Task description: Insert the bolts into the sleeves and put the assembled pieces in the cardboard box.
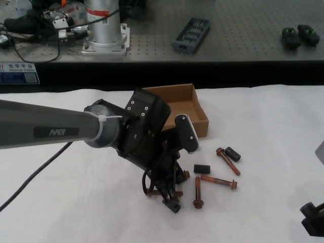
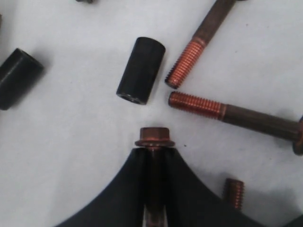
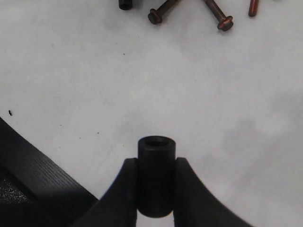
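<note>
Left gripper (image 2: pixel 155 158): fingers pinch a copper-coloured bolt (image 2: pixel 155 140). Its flanged head sits just past the tips and the shank is mostly hidden between them. Right gripper (image 3: pixel 156 163): fingers clamped on a black sleeve (image 3: pixel 156 151), open bore clear of the tips, far end visible between them. High view: the left arm's wrist covers one corner of the cardboard box (image 1: pixel 201 115). Loose sleeves (image 1: pixel 201 168) and loose bolts (image 1: pixel 218 181) lie on the white cloth (image 1: pixel 263 126) near the box. The right gripper is cut off at the frame corner.
</note>
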Robot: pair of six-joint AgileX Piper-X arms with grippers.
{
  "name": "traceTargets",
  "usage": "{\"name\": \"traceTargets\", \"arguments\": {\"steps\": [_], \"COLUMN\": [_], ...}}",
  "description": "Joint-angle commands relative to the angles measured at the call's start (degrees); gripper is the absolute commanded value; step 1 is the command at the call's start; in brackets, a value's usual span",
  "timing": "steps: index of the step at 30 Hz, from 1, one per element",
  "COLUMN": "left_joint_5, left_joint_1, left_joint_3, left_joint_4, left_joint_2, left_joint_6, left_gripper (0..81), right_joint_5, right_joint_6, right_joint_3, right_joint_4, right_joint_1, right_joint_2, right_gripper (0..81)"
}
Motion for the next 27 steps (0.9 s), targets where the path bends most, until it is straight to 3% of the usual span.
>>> {"name": "traceTargets", "arguments": {"steps": [1, 8, 17, 27], "left_joint_5": [-2.27, -2.27, -1.56, 14.98], "left_joint_1": [-0.23, -0.56, 2.68, 8.41], "left_joint_3": [0.01, 0.01, 0.12, 2.86], "left_joint_4": [-0.59, -0.38, -0.38, -0.86], "left_joint_2": [1.76, -4.80, -17.21, -29.35], "left_joint_6": [0.79, -1.11, -28.05, -41.70], "left_gripper": [0.6, 0.6, 0.6, 0.6], "right_joint_5": [-0.87, -0.87, -3.79, -18.75], "right_joint_6": [-0.44, -0.44, -0.07, 7.96], "right_joint_3": [-0.16, -0.16, -0.16, -0.16], "right_joint_4": [0.09, 0.09, -5.74, -24.33], "right_joint_1": [-0.02, -0.02, -0.02, -0.02], "right_joint_2": [-0.60, -0.60, 0.55, 7.72], "right_gripper": [2.7, 2.7, 2.7, 2.7]}}
